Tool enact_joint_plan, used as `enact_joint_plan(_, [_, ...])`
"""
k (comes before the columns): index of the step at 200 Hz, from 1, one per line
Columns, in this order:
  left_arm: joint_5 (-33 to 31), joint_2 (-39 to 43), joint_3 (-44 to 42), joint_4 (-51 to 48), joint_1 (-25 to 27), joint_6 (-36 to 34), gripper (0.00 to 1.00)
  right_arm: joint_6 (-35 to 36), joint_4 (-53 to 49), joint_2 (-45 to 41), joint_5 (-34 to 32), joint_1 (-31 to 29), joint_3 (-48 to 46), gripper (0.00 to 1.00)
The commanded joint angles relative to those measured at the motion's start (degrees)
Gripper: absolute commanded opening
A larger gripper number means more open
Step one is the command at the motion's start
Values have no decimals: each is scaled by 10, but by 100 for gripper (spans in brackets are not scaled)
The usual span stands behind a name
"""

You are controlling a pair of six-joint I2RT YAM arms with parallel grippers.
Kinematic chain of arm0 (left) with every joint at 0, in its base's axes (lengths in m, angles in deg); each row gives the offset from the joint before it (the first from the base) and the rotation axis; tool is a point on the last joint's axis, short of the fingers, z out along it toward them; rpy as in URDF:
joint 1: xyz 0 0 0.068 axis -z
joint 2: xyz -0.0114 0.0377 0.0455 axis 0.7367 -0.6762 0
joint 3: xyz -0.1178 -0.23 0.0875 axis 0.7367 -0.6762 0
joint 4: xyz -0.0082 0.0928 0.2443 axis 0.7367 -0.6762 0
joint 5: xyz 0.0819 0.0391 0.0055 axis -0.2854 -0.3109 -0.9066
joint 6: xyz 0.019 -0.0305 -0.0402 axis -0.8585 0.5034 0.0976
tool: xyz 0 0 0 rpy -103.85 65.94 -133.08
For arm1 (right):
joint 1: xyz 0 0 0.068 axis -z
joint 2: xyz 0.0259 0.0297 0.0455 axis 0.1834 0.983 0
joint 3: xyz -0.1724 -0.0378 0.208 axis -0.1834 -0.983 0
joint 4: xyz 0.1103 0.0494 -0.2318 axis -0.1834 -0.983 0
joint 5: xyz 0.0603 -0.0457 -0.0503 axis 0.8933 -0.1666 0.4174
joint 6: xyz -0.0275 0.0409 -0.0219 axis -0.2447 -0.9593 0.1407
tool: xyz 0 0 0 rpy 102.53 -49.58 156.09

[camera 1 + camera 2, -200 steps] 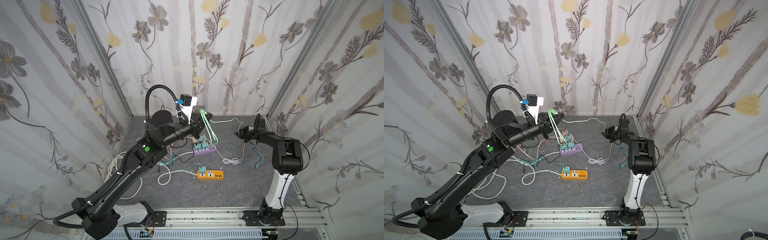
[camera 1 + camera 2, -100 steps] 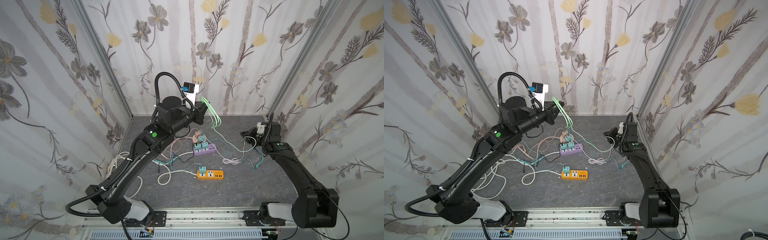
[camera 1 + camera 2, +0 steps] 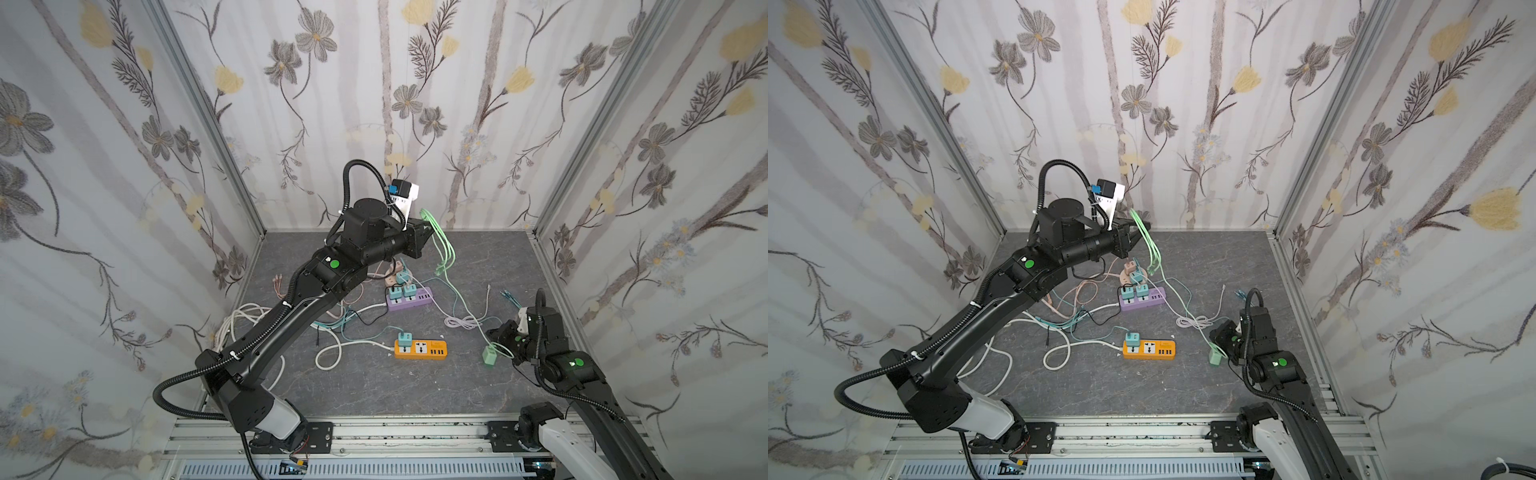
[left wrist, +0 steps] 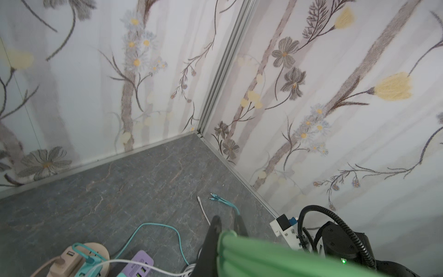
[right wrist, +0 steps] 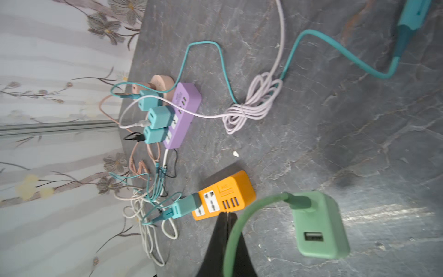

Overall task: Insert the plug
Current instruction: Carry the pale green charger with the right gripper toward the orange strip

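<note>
White cables (image 3: 243, 322) lie heaped at the 9 o'clock edge of the grey floor (image 3: 374, 386). Left gripper (image 3: 428, 230), raised at 12 o'clock near the back wall, has its jaws pressed together on a looped bunch of the green cable (image 3: 444, 245). The left wrist view shows those loops squeezed between the dark fingers (image 4: 213, 239). Toward the centre, a round pink socket (image 3: 394, 277) sits just beside the purple power strip (image 3: 417, 299), which carries two teal adapters (image 3: 410, 289). At 6 o'clock of that strip, well apart, lies the orange power strip (image 3: 430, 350). It has one teal adapter (image 3: 404, 338) plugged into its left end and an uncovered socket next to it. A coil of pale cable (image 3: 461, 322) lies at 3 o'clock of the purple strip. Right gripper (image 3: 492, 333), low at 3 o'clock of the floor, is closed tight on the green cable just by the green plug (image 3: 489, 356). The plug sits at the gripper's 6 o'clock, and at 3 o'clock of the orange strip, apart from it. Whether it touches the floor I cannot tell.
</note>
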Motion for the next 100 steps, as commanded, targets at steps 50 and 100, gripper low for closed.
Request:
enact_joint_plan(50, [-71,125,-166,-31,-36,56,0,12,75,138,5,-149,-41,36])
enact_joint_plan(100, [-92,230,-230,-92,-93,62,0,157,-58,185,-22,-133,61,99])
